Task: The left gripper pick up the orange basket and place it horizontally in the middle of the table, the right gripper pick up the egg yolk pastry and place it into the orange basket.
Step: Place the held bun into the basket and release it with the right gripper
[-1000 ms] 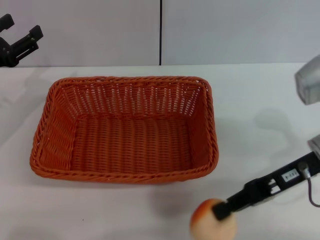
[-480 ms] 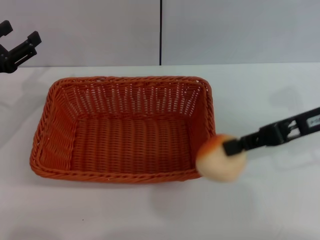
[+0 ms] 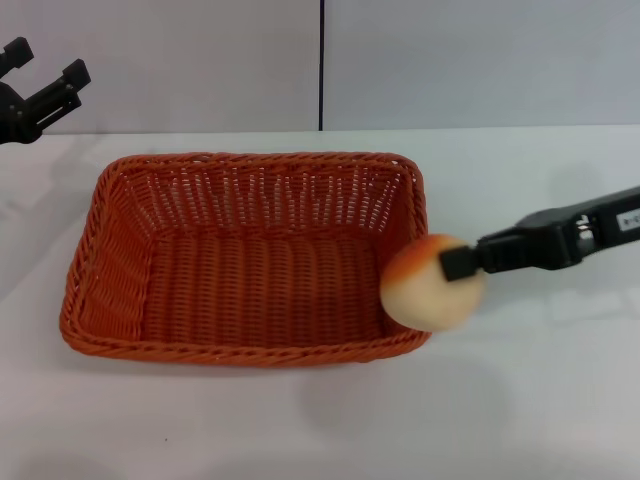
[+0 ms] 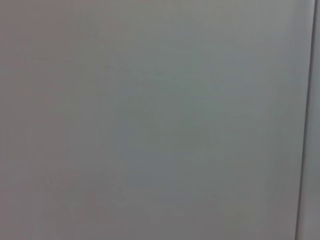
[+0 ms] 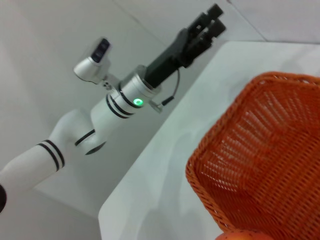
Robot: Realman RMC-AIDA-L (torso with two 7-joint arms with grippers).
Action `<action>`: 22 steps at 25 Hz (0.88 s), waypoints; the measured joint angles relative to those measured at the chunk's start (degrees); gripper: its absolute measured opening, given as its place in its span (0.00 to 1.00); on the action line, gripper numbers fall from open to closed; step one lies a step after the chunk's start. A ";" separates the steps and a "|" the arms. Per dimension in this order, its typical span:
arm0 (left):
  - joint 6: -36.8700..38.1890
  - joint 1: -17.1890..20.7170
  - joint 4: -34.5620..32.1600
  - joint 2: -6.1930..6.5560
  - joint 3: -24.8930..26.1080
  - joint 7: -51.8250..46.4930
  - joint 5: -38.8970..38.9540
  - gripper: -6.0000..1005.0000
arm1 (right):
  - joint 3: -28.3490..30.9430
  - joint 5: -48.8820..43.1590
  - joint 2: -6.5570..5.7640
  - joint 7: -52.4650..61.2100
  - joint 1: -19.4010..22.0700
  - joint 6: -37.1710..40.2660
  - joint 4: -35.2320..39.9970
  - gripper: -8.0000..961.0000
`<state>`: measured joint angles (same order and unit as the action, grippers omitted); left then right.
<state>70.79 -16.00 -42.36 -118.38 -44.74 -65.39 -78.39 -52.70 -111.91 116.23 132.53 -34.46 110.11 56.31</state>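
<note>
Orange basket point(image 3: 245, 258) centre frame on white table point(image 3: 300, 420), long side horizontal, interior bare. Egg yolk pastry point(image 3: 430, 282) pinched in right gripper point(image 3: 458, 264), centre-right, overlapping basket's right rim; height above rim not determinable. Right arm cut off at right edge. Left gripper point(image 3: 42, 84) upper left, fingers spread, holding nothing, well apart from basket, partly cropped. Left wrist view: blank grey surface only.

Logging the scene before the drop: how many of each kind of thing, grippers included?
Baskets: 1, orange basket
Pastries: 1, pastry, held over the basket's right rim
Grippers: 2, right gripper, left gripper parked far left
Total: 4
</note>
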 joint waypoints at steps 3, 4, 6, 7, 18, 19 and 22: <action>0.13 -0.01 0.00 -0.04 -0.05 0.00 0.00 0.81 | 0.86 -0.03 -0.04 -5.67 -2.31 -2.23 -5.04 0.04; 0.25 -0.02 0.00 -0.06 -0.05 0.00 0.00 0.81 | 0.86 -0.03 -0.04 -5.67 -2.31 -2.23 -5.04 0.04; 0.81 -0.03 0.00 -0.12 -0.08 0.00 0.00 0.81 | 0.80 -0.42 -0.46 -9.13 -3.71 -5.26 -8.45 0.04; 0.81 -0.03 0.00 -0.12 -0.08 0.00 0.00 0.81 | 0.80 -0.42 -0.46 -9.13 -3.71 -5.26 -8.45 0.04; 1.32 0.00 0.89 -0.02 -0.19 0.49 0.07 0.81 | 0.46 -0.44 -0.26 -19.77 -8.28 -8.49 -17.56 0.05; 1.32 0.00 0.89 -0.02 -0.19 0.49 0.07 0.81 | 0.46 -0.44 -0.26 -19.77 -8.28 -8.49 -17.56 0.05; 1.47 -0.02 1.23 0.00 -0.68 1.18 0.08 0.81 | 0.53 -0.44 -0.10 -20.15 -7.96 -10.52 -17.49 0.06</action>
<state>72.25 -16.02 -41.12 -118.37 -45.42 -64.21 -78.31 -52.17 -112.36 116.13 112.38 -42.43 99.59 38.81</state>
